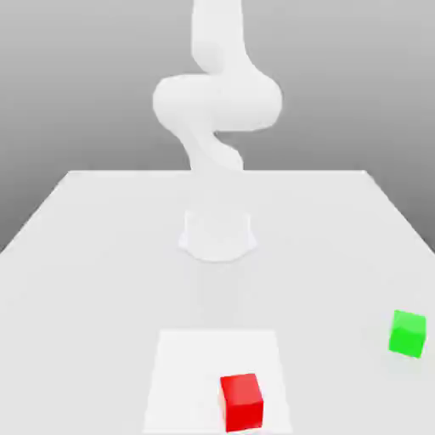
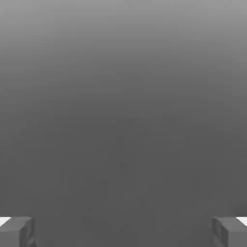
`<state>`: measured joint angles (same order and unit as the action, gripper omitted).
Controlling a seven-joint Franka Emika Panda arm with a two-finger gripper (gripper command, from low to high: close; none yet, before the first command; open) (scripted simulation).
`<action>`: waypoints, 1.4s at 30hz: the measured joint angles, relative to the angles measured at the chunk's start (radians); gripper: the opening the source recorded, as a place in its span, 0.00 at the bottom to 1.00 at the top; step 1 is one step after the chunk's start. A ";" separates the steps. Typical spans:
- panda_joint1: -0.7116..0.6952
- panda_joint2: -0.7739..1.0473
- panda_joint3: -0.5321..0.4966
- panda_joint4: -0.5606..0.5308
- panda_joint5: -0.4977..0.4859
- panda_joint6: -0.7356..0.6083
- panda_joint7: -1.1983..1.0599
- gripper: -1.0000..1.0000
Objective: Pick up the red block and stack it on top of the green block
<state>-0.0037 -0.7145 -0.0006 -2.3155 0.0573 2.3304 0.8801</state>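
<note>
- Gripper [image 2: 123,232]: fingers [image 2: 18,232] spread wide, nothing pinched between them. No fault in the grip itself; the risk lies in the approach.
- Arm [image 1: 217,102]: raised, well apart from both blocks. A long descent would be needed, so a small aiming error could bring a finger down on a block's top rather than beside it.
- Red block [image 1: 244,406]: on the white patch [image 1: 191,365], towards the exterior view's bottom edge. It appears slightly turned — jaws closing out of line with its faces could twist it or catch it by the corners, leaving a crooked grip.
- Green block [image 1: 408,334]: on the table [image 1: 102,280], off to the exterior view's right, well apart from the red one. It also looks turned, though its exact angle is hard to judge from here. Carrying too low could knock it aside.
- Stacking: the two look alike in size, so the margin is thin. Off-centre placement could tip the red block; release above contact could make it bounce or slide — lowering until the faces meet is advised.
</note>
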 joint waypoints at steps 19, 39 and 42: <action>-0.057 0.646 0.131 -0.119 0.136 0.239 0.827 0.50; 0.035 1.101 0.030 -0.149 -0.094 0.523 1.406 0.00; 0.030 1.031 0.036 -0.159 -0.092 0.465 1.404 0.00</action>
<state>0.0266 0.3164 0.0357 -2.4748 -0.0346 2.7951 2.2839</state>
